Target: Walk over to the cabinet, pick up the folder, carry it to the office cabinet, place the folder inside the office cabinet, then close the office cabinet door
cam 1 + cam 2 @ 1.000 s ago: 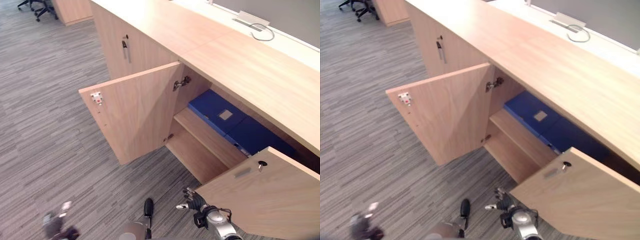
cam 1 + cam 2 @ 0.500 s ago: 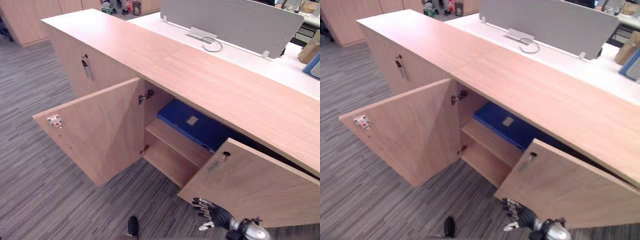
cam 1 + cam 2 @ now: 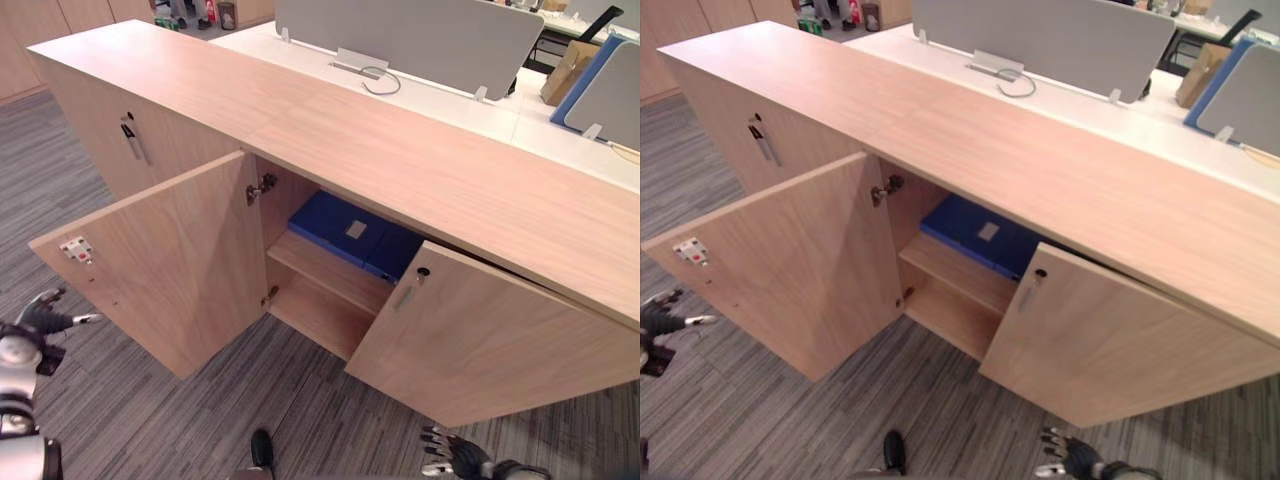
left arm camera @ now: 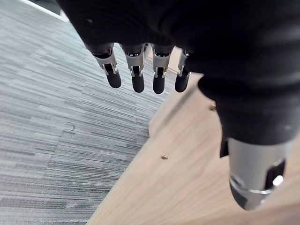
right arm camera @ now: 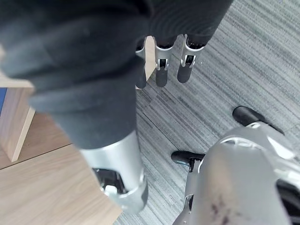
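Blue against the pale wood, the folder [image 3: 345, 228] lies flat on the upper shelf [image 3: 322, 268] inside the office cabinet [image 3: 400, 150], deep in the opening between the two doors, so placing looks finished and closing is what remains. Over the last second the whole view has swung, which is the camera moving, not the furniture; the folder has kept its place on the shelf. What has really changed is that the left hand [image 3: 40, 318] has come up at the near left, just beside the free edge of the wide-open left door [image 3: 170, 270]. That suggests this door is about to be pushed shut. Its fingers [image 4: 137, 70] are straight and spread, holding nothing, and I cannot tell whether they touch the panel. The right hand [image 3: 455, 462] hangs low over the carpet [image 3: 130, 420], near the half-open right door [image 3: 490, 330], fingers relaxed and empty.
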You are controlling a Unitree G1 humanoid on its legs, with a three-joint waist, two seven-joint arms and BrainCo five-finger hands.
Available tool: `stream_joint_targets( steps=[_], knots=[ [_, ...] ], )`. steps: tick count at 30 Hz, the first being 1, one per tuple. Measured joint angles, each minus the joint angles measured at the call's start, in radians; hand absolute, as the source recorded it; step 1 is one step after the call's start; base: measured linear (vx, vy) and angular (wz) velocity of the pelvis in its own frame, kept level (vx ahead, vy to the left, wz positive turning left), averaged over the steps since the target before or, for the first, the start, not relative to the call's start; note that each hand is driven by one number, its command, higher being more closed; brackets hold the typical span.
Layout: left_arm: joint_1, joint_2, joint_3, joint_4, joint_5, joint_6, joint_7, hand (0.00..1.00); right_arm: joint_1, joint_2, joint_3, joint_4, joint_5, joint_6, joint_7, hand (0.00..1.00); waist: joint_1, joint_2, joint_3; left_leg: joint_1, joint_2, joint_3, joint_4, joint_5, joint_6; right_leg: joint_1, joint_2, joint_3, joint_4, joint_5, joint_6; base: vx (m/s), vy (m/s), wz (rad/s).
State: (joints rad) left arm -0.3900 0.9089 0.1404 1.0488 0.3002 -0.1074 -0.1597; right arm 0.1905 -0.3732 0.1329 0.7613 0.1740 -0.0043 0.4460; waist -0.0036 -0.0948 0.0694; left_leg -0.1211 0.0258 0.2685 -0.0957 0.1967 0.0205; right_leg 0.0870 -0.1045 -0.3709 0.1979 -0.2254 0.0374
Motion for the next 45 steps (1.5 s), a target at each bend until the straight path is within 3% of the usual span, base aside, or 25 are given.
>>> stream_joint_targets(
  steps=[6,13,22,32,37,39,43,45],
  knots=[
    [-0.060,0.042,-0.091,-0.001,0.018,0.002,0.013,0.00,-0.032,0.024,-0.035,0.067,0.005,-0.007,-0.050,0.00,0.020,-0.029,0.026,0.000,0.014,0.033,0.000,0.000,0.000,-0.003,0.011,0.022,-0.033,0.018,-0.004,-0.06,0.001,-0.12],
    [-0.122,0.040,-0.142,-0.001,0.002,0.009,0.026,0.00,-0.055,0.078,-0.075,0.146,0.011,-0.017,-0.065,0.00,0.048,-0.065,0.035,-0.003,0.005,0.049,0.001,0.003,0.005,0.006,0.004,0.020,-0.065,0.016,-0.007,0.00,0.002,0.00],
    [-0.184,-0.085,-0.246,0.000,-0.094,0.039,0.060,0.00,-0.203,0.087,-0.154,0.273,0.011,-0.018,-0.094,0.00,0.055,-0.079,0.037,0.000,-0.057,-0.009,0.001,-0.012,0.045,0.039,-0.036,-0.021,-0.049,0.049,0.054,0.06,0.016,0.26],
    [-0.216,-0.257,-0.382,-0.091,-0.122,0.032,0.078,0.00,-0.380,0.058,-0.208,0.343,0.040,-0.024,-0.123,0.00,0.067,-0.045,0.055,0.032,-0.095,-0.063,0.000,-0.032,0.068,0.036,-0.087,-0.028,0.071,0.055,0.054,0.01,0.071,0.20],
    [-0.194,-0.336,-0.453,-0.127,-0.122,0.031,0.087,0.00,-0.399,0.019,-0.252,0.384,0.039,-0.023,-0.124,0.00,0.074,0.000,0.043,0.022,-0.124,-0.069,0.000,-0.031,0.068,0.038,-0.120,-0.074,0.084,0.036,0.060,-0.04,0.053,0.18],
    [-0.149,-0.365,-0.487,-0.202,-0.122,0.027,0.087,0.00,-0.404,0.014,-0.310,0.414,0.037,-0.018,-0.124,0.00,0.075,0.010,0.038,0.014,-0.145,-0.075,0.001,-0.031,0.068,0.043,-0.138,-0.105,0.082,0.012,0.069,-0.04,0.039,0.23],
    [-0.096,-0.420,-0.568,-0.311,-0.162,0.014,0.083,0.00,-0.404,0.003,-0.310,0.425,0.037,-0.016,-0.124,0.00,0.076,0.020,0.032,-0.002,-0.164,-0.089,0.001,-0.030,0.067,0.051,-0.145,-0.133,0.065,-0.014,0.065,-0.06,0.023,0.30],
    [-0.059,-0.449,-0.662,-0.399,-0.198,-0.011,0.056,0.00,-0.401,0.003,-0.330,0.425,0.035,-0.015,-0.119,0.00,0.073,0.027,0.028,-0.016,-0.172,-0.091,0.001,-0.030,0.067,0.048,-0.150,-0.149,0.061,-0.031,0.077,-0.10,0.018,0.24]
  ],
)
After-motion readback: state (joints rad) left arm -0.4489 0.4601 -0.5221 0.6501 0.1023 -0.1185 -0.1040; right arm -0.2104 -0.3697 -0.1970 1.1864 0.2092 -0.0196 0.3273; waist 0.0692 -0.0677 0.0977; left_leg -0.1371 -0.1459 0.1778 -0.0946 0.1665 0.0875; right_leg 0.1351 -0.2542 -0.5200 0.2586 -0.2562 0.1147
